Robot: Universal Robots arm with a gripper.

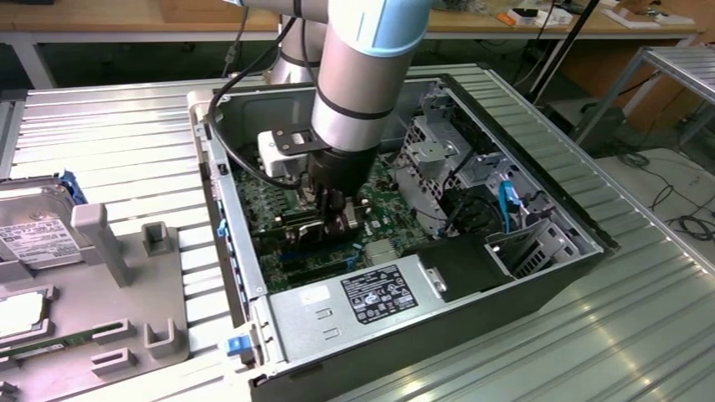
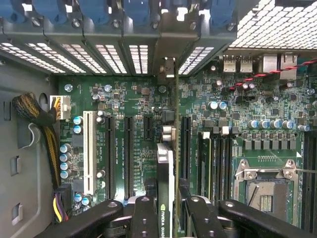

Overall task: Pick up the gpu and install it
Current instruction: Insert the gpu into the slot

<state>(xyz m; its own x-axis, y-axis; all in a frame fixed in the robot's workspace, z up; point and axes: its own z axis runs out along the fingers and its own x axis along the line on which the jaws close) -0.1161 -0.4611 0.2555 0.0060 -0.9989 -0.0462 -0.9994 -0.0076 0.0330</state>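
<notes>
One thin dark-green expansion card, the gpu [image 2: 168,198], stands on edge between the black fingers [image 2: 143,218] of the gripper [image 2: 167,218], which is clamped on it from both flat sides. In the wrist view the card's long axis runs straight away from the gripper, above the green motherboard [image 2: 237,99], to its silver end bracket [image 2: 168,67] at the perforated rear wall of the case [image 2: 114,54]. The card hangs directly under the tool, in line with one of the long black expansion slots [image 2: 184,144]; whether its lower edge has entered a slot I cannot tell.

More than four long black slots can be counted on the board, plus one white slot [image 2: 90,151] to one side and one empty silver processor socket [image 2: 266,186] on the other.

In the exterior view, one grey robot arm [image 1: 363,75] reaches down into the one open black computer case [image 1: 558,209], whose silver power supply box [image 1: 357,306] lies at the near end. Well apart, at the exterior view's left, a grey parts tray [image 1: 123,293] holds one silver hard drive [image 1: 33,230].
</notes>
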